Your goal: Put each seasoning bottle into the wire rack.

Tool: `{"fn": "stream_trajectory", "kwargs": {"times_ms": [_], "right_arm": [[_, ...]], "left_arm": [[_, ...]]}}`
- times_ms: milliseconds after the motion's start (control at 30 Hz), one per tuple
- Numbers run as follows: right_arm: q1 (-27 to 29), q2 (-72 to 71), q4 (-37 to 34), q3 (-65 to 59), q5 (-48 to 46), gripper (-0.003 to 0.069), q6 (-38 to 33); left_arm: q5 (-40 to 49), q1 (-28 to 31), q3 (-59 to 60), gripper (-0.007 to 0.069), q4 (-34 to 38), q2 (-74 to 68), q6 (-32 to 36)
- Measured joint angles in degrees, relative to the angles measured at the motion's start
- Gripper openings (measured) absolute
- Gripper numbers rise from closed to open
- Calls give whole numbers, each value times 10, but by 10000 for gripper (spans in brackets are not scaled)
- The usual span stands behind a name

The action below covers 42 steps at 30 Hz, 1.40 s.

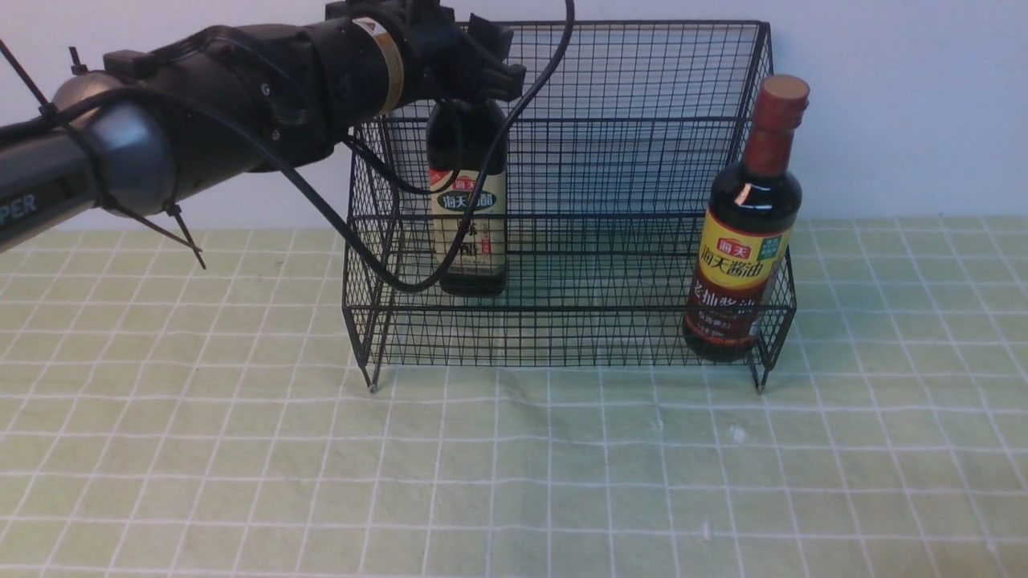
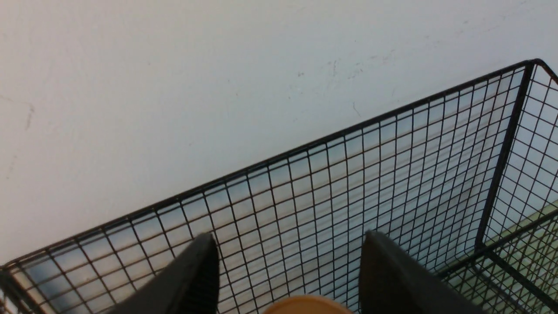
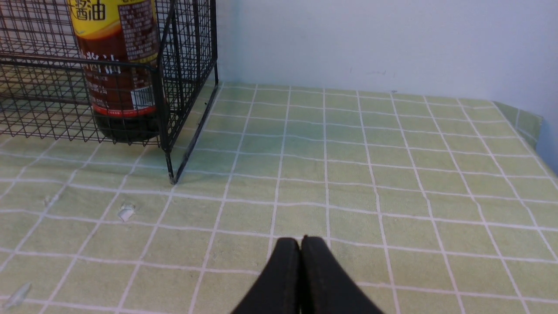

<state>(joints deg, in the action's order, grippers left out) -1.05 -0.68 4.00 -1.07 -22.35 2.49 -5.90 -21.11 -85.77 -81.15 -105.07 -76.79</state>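
The black wire rack (image 1: 634, 72) stands on a green checked tablecloth (image 1: 514, 482) with its tall back against a pale wall (image 1: 907, 104). Both seasoning bottles are inside it, upright and well apart.

The squarish dark bottle with the beige label (image 1: 468, 225) stands near the rack's left end, behind the front rails; which of the 2 tiers it rests on I cannot tell. The taller round bottle with the brown-red cap (image 1: 747, 241) stands in the front right corner of the lower tier, just behind the front rail and beside the right side panel, its neck rising above that sloping side.

The left gripper (image 1: 470, 90) hangs directly above the squarish bottle. In the left wrist view its 2 black fingers (image 2: 192, 279) are spread wide, with the bottle's gold cap (image 2: 307, 305) between them (only its top edge shows) and a gap on either side, so they grip nothing.

The right gripper (image 3: 301, 241) appears only in its own wrist view, over bare cloth to the right of the rack and apart from it. Its fingers are pressed together with nothing between them.
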Motion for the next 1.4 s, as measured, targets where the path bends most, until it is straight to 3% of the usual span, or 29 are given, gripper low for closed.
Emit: {"fn": "stream_trajectory", "kwargs": {"times_ms": [400, 567, 700, 767, 867, 967, 1067, 1100, 1133, 1233, 1333, 1400], "right_arm": [[0, 0, 0, 0, 0, -15, 0], [0, 0, 0, 0, 0, -15, 0], [0, 0, 0, 0, 0, -15, 0], [0, 0, 0, 0, 0, -15, 0], [0, 0, 0, 0, 0, -15, 0], [0, 0, 0, 0, 0, -15, 0], [0, 0, 0, 0, 0, -15, 0], [0, 0, 0, 0, 0, -15, 0], [0, 0, 0, 0, 0, -15, 0], [0, 0, 0, 0, 0, -15, 0], [0, 0, 0, 0, 0, -15, 0], [0, 0, 0, 0, 0, -15, 0]], "left_arm": [[5, 0, 0, 367, -136, 105, -62], [35, 0, 0, 223, -189, 164, -52], [82, 0, 0, 106, -189, 194, 16], [125, 0, -1, 27, -189, 214, 128], [202, 0, -1, -1, -183, 225, 284], [276, 0, -1, 0, -103, 230, 356], [379, 0, -1, 15, 72, 237, 413], [403, 0, -1, 16, 97, 237, 423], [462, 1, -1, 17, 198, 238, 466], [574, 1, -1, 17, 366, 240, 532], [616, 1, 14, 17, 506, 258, 576], [611, 1, 34, 17, 554, 281, 582]]}}
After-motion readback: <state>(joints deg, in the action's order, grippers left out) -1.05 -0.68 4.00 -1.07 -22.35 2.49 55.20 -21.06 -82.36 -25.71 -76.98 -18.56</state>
